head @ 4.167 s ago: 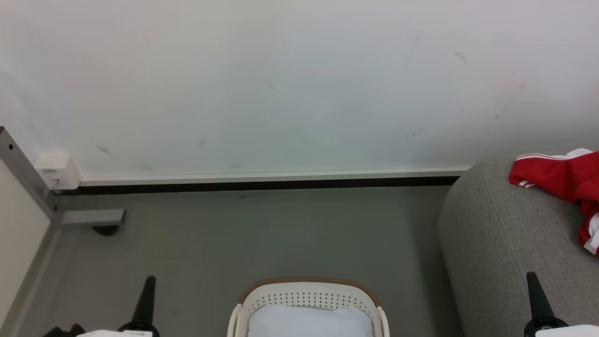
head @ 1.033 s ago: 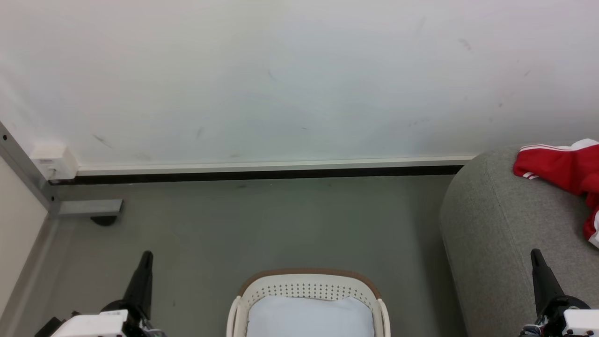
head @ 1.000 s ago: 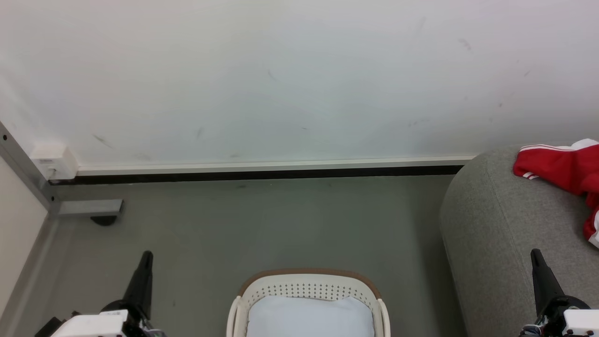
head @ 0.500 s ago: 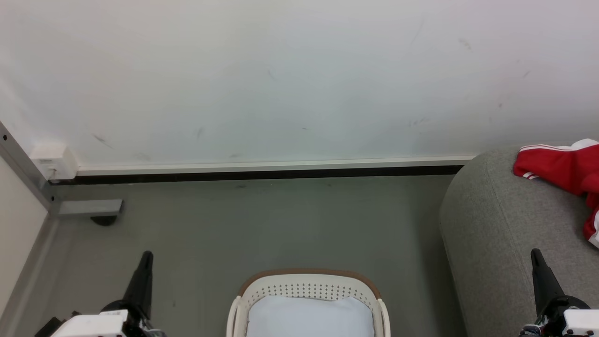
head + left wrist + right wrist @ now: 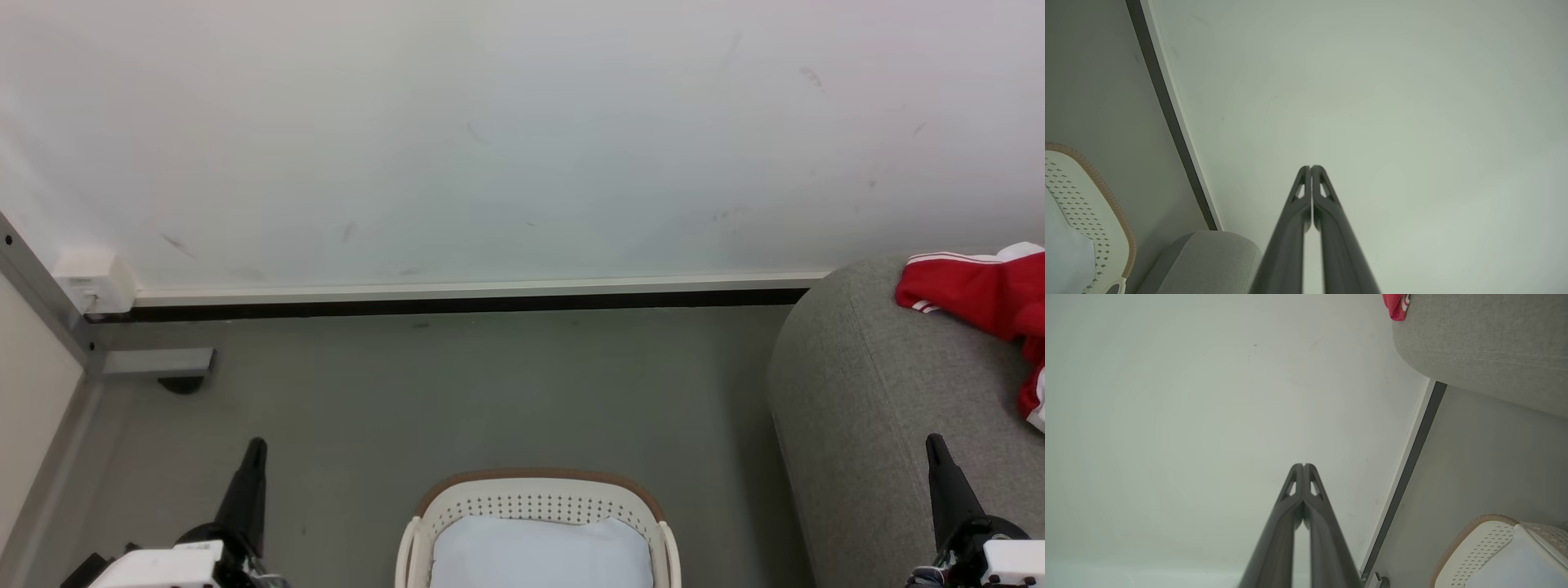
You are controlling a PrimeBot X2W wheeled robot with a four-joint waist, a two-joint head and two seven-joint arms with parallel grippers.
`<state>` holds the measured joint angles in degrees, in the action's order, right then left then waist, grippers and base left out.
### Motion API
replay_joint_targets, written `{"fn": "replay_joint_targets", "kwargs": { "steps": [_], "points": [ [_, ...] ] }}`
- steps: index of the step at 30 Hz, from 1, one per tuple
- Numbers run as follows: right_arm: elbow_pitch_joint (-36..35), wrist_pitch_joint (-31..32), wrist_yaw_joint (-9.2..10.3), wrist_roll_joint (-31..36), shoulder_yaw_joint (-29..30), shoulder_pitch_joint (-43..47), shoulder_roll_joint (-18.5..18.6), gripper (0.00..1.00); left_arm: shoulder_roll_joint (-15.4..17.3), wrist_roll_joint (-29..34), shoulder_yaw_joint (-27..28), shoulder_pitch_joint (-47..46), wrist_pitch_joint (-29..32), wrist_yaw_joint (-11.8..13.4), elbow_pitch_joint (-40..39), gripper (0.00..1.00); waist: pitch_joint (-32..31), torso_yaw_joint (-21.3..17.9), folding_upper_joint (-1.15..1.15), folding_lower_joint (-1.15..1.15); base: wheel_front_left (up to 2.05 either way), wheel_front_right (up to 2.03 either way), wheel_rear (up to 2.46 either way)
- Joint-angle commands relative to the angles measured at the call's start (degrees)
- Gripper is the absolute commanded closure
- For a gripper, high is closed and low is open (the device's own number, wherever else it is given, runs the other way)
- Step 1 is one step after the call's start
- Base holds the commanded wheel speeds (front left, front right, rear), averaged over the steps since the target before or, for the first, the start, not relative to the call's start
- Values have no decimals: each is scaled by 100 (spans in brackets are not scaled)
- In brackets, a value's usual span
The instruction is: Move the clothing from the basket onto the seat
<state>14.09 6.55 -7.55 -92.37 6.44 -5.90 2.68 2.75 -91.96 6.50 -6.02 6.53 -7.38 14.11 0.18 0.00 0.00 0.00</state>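
Your left gripper (image 5: pixel 256 449): two long, dark, tapering fingers (image 5: pixel 1288 245), slotted cut-outs near the tips, black knuckle, white wrist housing. Your right gripper (image 5: pixel 934 443): same build, thin coloured wires beside its white housing.

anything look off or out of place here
Nothing spilled or damaged. The red clothing lies crumpled on the seat, the basket stands upright with a pale pad inside, and the wall has faint scuffs.
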Motion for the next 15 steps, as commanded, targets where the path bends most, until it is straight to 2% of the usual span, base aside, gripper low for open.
{"fn": "replay_joint_targets", "kwargs": {
  "steps": [1,15],
  "points": [
    [-26,16,12,-11,20,-68,39,100,23,-83,13,-52,22,-21,-16,100,0,0,0,0,0,0,0],
    [-26,16,12,-11,20,-68,39,100,23,-83,13,-52,22,-21,-16,100,0,0,0,0,0,0,0]
  ]
}}
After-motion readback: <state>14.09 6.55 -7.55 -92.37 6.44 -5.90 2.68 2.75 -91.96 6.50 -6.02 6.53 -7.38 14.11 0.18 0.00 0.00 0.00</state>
